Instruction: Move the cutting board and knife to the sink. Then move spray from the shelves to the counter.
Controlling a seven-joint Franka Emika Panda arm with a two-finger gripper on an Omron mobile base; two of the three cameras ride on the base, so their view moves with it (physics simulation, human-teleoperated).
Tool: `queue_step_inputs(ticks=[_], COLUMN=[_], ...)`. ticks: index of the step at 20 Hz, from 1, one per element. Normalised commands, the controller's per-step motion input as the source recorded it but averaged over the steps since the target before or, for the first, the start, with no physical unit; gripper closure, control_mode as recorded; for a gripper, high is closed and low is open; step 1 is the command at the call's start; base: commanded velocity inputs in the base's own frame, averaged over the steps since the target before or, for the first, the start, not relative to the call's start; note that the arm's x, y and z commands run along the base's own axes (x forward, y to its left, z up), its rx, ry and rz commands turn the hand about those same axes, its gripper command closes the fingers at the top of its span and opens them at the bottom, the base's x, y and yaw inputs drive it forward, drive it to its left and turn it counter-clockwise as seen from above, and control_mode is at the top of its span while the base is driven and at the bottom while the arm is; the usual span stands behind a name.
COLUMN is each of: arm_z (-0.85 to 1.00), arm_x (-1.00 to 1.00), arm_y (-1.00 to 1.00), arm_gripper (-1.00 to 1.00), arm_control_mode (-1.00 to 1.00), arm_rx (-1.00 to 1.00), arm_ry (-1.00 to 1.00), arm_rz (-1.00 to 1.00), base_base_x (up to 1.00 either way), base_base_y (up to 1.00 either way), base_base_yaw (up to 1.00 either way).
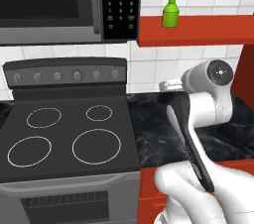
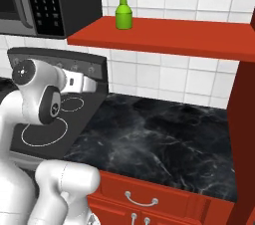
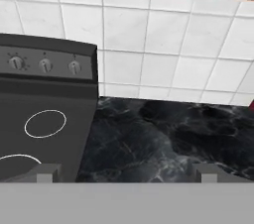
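While upright on the shelves, spray nozzle rightward.

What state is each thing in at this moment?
Spray bottle: upright on the red shelf, untouched.
Pincer: open, empty, facing the counter and tiled wall.
Counter: bare black marble beside the stove.
Stove: no pots on its rings.
Microwave: door shut.

A red shelf stuck out from the white wall, and a green spray stood on it.
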Motion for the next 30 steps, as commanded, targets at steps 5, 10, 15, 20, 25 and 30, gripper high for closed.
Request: queue_step_inputs(ticks=[5,10,15,20,25,30], arm_z=[0.49,0.38,0.34,0.37,0.38,0.38], arm_x=[0.0,0.0,0.0,0.0,0.0,0.0], arm_y=[-0.17,-0.16,-0.1,-0.14,-0.08,-0.02], arm_gripper=[-1.0,-1.0,-1.0,-1.0,-1.0,-1.0], arm_control_mode=[-1.0,-1.0,-1.0,-1.0,-1.0,-1.0], arm_rx=[0.08,0.05,0.02,0.0,0.0,0.0], arm_ry=[0.06,0.01,-0.05,-0.05,0.0,-0.02], arm_rz=[0.0,0.0,0.0,-0.03,-0.04,0.0], base_base_x=[0.0,0.0,0.0,0.0,0.0,0.0], base_base_y=[0.0,0.0,0.0,0.0,0.0,0.0], base_base_yaw=[0.0,0.0,0.0,0.0,0.0,0.0])
